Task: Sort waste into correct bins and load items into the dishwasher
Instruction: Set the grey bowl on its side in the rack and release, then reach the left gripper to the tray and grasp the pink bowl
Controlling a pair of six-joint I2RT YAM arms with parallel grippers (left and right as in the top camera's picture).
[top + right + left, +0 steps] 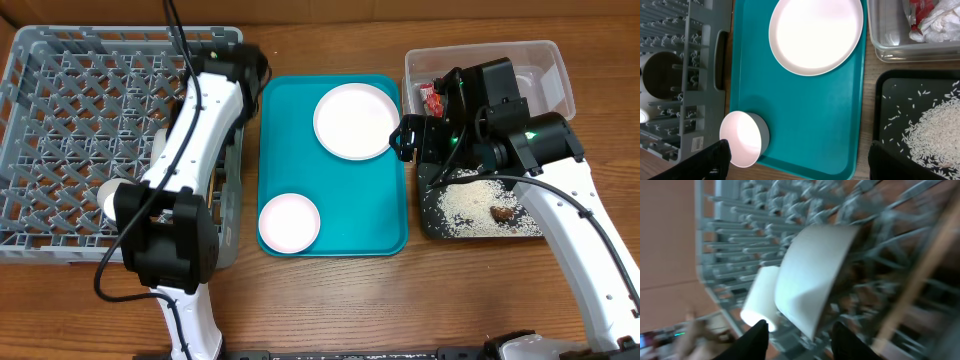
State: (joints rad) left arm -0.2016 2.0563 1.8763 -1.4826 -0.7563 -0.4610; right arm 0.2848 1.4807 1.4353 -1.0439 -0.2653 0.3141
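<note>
The grey dish rack point(60, 100) stands at the left. My left gripper point(800, 337) is open and empty above it, over a pale bowl point(810, 275) and a white cup point(760, 297) lying among the pegs. The large pale-pink plate point(355, 120) and the smaller pink dish point(289, 222) sit on the teal tray point(335, 245). My right gripper point(800, 165) is open wide and empty above the tray's right edge. The clear tub point(545, 60) holds the red wrapper point(920, 10) and white paper point(945, 20). The black tray point(435, 220) holds rice point(465, 205) and the brown lump point(503, 212). I cannot pick out the chopsticks.
The left arm stretches over the rack's right side. The right arm lies across the black tray and the clear tub. Bare wooden table shows in front of the trays.
</note>
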